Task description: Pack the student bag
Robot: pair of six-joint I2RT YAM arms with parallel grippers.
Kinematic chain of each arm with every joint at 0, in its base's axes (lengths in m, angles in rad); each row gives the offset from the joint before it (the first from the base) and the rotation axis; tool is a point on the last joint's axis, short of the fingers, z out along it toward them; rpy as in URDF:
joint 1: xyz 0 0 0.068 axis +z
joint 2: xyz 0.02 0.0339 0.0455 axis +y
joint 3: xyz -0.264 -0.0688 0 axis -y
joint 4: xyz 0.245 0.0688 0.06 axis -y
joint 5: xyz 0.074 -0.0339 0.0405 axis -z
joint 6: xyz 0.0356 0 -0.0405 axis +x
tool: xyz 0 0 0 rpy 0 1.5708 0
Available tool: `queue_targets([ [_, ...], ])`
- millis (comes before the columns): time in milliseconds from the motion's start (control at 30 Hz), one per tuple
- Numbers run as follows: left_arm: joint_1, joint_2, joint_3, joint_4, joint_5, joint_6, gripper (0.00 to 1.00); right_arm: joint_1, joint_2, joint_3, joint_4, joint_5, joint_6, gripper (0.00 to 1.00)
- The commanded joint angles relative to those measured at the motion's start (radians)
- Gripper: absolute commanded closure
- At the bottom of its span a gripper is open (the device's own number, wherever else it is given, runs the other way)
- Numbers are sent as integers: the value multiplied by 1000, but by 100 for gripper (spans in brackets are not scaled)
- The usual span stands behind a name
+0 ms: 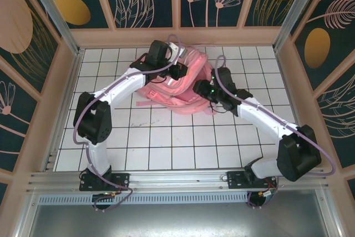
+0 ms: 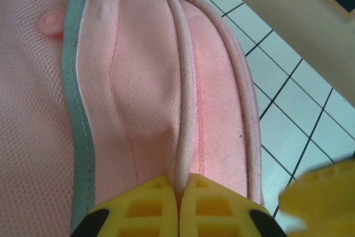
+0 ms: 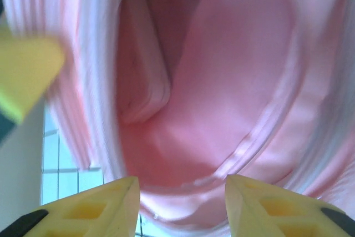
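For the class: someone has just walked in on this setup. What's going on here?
Two robot arms are working on the pink student bag, which lies on the white tiled table. The left pincer is shut on a piped edge of the bag, pinching it. The right pincer is open, close up against loose folds of the bag's fabric.

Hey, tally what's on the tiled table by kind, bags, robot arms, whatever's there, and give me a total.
Bag: 1
Arms: 2 (left arm, right arm)
Total: 3
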Motion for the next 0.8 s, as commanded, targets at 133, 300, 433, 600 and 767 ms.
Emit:
queue_targets([
  [133,-1,41,133,33,27,-51,100,218,52,16,51,162,-65,59],
  [300,0,23,152,33,23,-57,100,286,176,54,138,227,10,70],
  [433,-1,9,138,17,18,-42,100,300,239,54,214,256,96,73],
  [600,0,-14,93,14,10,-31,100,302,291,70,252,273,130,71],
  [767,0,-21,76,15,21,-34,100,301,332,110,254,315,122,71],
])
